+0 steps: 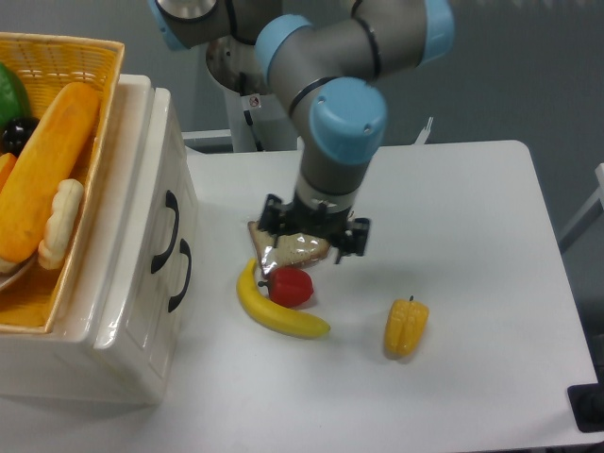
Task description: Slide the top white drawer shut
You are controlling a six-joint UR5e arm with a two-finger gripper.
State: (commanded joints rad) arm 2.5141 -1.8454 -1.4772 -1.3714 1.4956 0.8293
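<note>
To the gripper's (pixel 314 236) side, toward the cabinet at the table's edge, the top drawer (pixel 168 219) sits with its front panel flush with the lower drawer (pixel 179 276), each black handle standing out from the same white face. Judging by that even front, the drawer looks fully pushed in, so the closing seems done. The gripper hangs well apart from both handles, over the wrapped bread (pixel 298 248), with nothing between its fingers as far as can be seen; the fingers are spread wide apart. Just below the gripper lie a red pepper (pixel 289 287) and a banana (pixel 276 313), and a yellow pepper (pixel 406 327) sits on its far side from the drawer. The basket (pixel 66 57) rests on the cabinet top, beyond the drawer.
</note>
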